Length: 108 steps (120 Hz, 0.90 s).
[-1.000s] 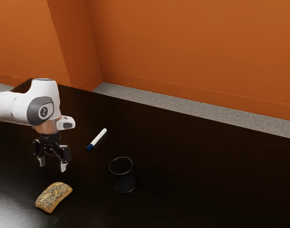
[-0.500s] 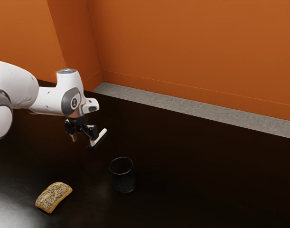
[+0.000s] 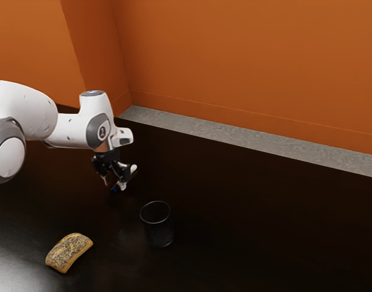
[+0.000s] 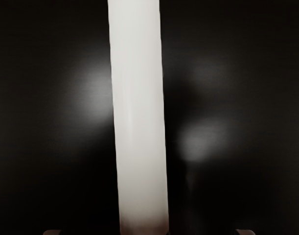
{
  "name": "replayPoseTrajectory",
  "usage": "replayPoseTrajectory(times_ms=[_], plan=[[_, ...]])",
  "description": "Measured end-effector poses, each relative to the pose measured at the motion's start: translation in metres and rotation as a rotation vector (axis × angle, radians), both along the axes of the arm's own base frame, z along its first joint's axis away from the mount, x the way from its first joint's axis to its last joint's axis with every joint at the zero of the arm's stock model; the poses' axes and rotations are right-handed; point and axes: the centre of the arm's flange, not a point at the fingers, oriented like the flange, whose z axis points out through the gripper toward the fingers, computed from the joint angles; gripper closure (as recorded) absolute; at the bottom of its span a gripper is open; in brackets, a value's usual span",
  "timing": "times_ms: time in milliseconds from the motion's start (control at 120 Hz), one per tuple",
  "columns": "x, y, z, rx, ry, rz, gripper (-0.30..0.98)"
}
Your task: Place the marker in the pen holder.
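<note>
Hand (image 3: 114, 184), one: fingers apart, astride the marker (image 4: 139, 117). Marker, one: white, blue-ended, on the tabletop (image 3: 246, 225), outside the pen holder (image 3: 159, 234). Handling advised: centre, close evenly across the barrel, then lift. Obscured: mid-barrel, behind a finger—grasp depth unclear. Cropped: marker's ends, wrist view.

Reaching in from the exterior view's left, higher than the black hand (image 3: 114, 184). Arching the thick white arm (image 3: 24, 106) over a big round joint (image 3: 9, 158), then running nearly level through the forearm (image 3: 67, 130) to the wrist (image 3: 102, 129), just above the hand. Pointing the hand downward. Spreading the fingers (image 3: 122, 187) open, showing both fingertips (image 4: 245, 232) well apart in the wrist view.
</note>
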Motion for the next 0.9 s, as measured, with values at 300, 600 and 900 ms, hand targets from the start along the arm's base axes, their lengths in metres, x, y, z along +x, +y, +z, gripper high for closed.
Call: replayPoseTrajectory(times_ms=[300, 600, 900], plan=[[0.011, -0.004, -0.005, -0.014, -0.003, -0.034, 0.45], [0.011, -0.003, -0.005, -0.014, 0.008, -0.044, 0.72], [0.011, -0.008, 0.008, -0.018, 0.007, -0.053, 0.74]])
